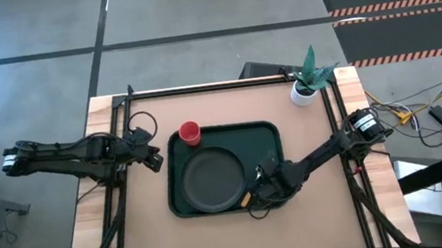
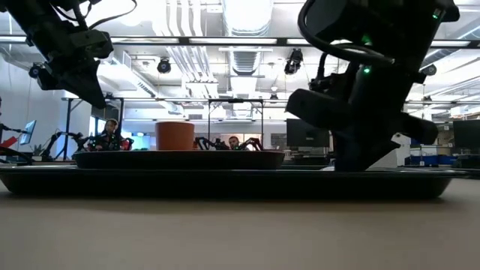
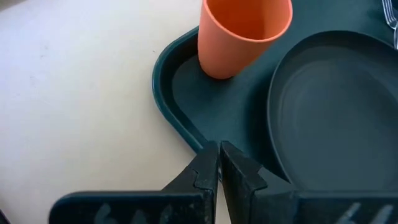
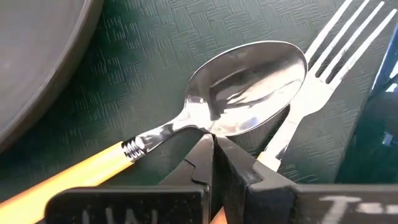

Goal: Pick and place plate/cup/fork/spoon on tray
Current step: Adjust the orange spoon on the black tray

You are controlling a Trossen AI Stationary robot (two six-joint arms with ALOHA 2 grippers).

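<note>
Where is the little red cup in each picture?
High view: the cup stands in the tray's far left corner.
Low view: left of middle, behind the plate.
Left wrist view: ahead of the left claw, at the corner.
Right wrist view: not in it.
Shared landmark: the plate.

2 dark arms. Left arm reaches in low from the desk's left edge; its end effector [image 3: 218,163] has both fingers pressed together. Right arm angles in from the right, elbow bent; its end effector [image 4: 213,155] has fingers likewise closed, pointing downward.
</note>
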